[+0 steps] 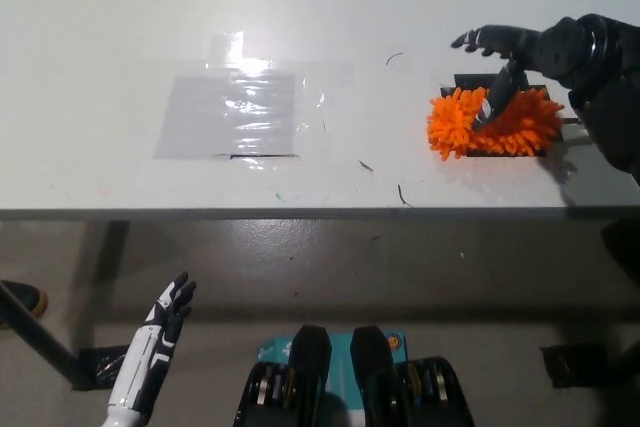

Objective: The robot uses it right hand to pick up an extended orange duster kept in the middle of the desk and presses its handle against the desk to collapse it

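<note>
Left of the orange duster (492, 123) the desk (100, 67) lies bare apart from a flat taped plastic sheet (237, 115); my right hand (520, 57) covers part of the duster.
</note>
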